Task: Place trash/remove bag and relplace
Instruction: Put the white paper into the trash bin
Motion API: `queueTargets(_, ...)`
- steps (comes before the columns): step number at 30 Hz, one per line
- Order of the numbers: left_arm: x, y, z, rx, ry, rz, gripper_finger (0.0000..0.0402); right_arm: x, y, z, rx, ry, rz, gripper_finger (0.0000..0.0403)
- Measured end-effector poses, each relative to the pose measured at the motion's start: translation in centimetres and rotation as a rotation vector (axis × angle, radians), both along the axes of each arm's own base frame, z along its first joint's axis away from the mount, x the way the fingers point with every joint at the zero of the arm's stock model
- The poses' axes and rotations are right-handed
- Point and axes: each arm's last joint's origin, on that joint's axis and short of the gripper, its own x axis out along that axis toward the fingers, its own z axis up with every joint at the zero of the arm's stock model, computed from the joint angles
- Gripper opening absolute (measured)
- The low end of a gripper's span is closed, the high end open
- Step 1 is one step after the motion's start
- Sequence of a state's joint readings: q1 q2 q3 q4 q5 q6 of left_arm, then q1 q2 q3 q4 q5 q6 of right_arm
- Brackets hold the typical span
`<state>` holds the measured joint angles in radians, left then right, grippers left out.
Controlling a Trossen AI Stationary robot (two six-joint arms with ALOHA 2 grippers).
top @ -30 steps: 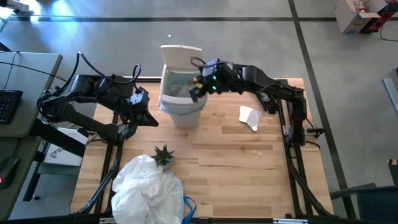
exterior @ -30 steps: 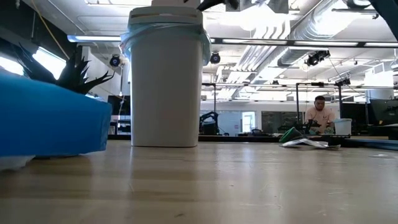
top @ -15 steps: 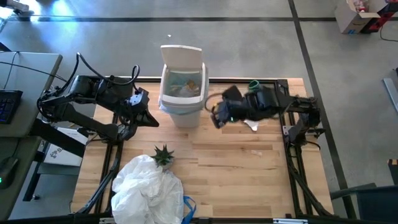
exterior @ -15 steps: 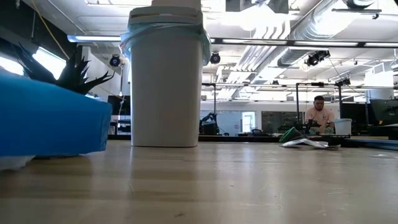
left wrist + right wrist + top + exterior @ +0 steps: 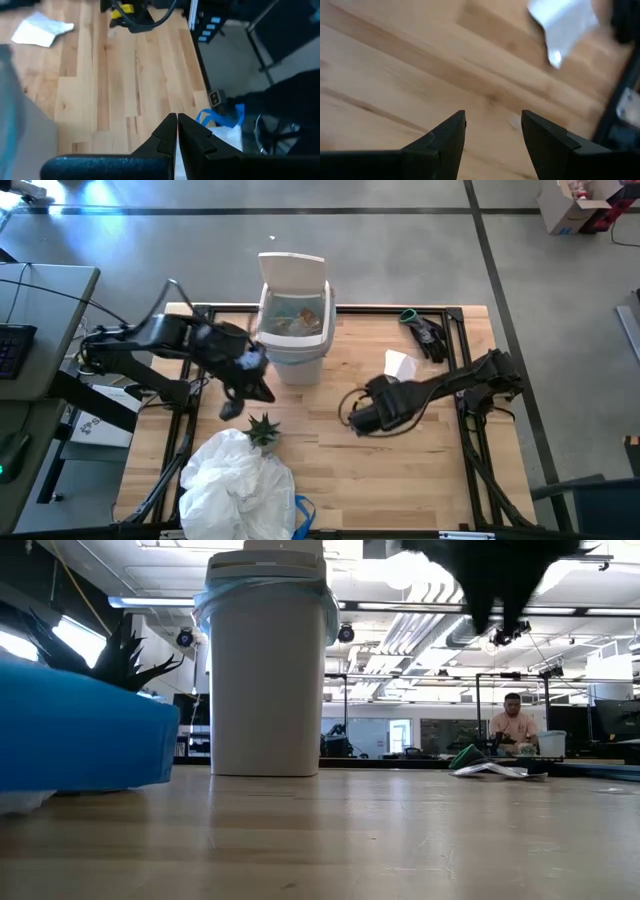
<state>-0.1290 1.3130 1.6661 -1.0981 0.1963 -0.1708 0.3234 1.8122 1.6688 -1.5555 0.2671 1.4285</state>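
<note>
- The trash point(image 5: 293, 320) lies inside the white bin point(image 5: 292, 358): brown crumpled paper and pale scraps, seen from above through the open mouth.
- The bag point(image 5: 265, 590), a thin light-blue liner, is folded over the bin's rim; the lid point(image 5: 293, 268) stands tipped back behind the opening.
- One more white paper scrap point(image 5: 401, 368) lies flat on the table, to the right of the bin and well apart from it; the right wrist view shows it too point(image 5: 564, 24).
- The right gripper point(image 5: 358, 417) hangs over bare planks near the table's middle, close to that scrap but not touching it. Its two fingers stand apart with only wood between them, and it holds nothing point(image 5: 493, 131).
- The left gripper point(image 5: 232, 406) is in front of the bin on its left side, near the potted plant point(image 5: 264, 429). Its fingers are pressed together, with nothing between them point(image 5: 177, 131).
- A large crumpled white plastic bag point(image 5: 236, 480) with a blue handle sits at the table's near edge, touching the plant.
- The table point(image 5: 360, 470) is pale wooden butcher-block in long strips, set in a black frame; a dark object with a green loop point(image 5: 422, 328) rests at its far right corner.
- Around it is grey concrete floor with dark lines, a desk with a keyboard point(image 5: 14, 348) at left, and a cardboard box point(image 5: 572, 204) at upper right.
- The low view looks into a workshop with ceiling ducts and strip lights; a person point(image 5: 516, 726) sits far back at a bench.
</note>
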Motion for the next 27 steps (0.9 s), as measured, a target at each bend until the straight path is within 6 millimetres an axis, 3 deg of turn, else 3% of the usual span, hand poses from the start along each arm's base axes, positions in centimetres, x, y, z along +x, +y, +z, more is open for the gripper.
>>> queueTargets(8, 3.8, -0.3, -1.7, 0.046, -0.006, -0.041, 0.0000, -2.1, 0.5, -4.8, -0.029, 0.141, -0.183, 0.0181)
queueTargets(13, 5.3, 0.1, -2.3, 0.039, -0.025, -0.036, 0.0000, -3.3, 1.2, -6.9, 0.012, 0.052, -0.273, 0.0181)
queueTargets(20, 6.1, 0.3, -3.0, 0.012, 0.006, -0.061, 0.0000, -9.1, 1.9, -8.3, -0.012, -0.072, -0.442, 0.0181)
queueTargets(24, 6.5, 0.3, -2.9, 0.015, -0.020, -0.075, 0.0000, -12.2, 0.2, -8.4, -0.027, -0.307, -0.553, 0.0181)
queueTargets(27, 6.9, 0.2, -2.9, -0.001, -0.046, -0.089, 0.0000, -14.0, -1.7, -9.4, 0.027, -0.411, -0.624, 0.0181)
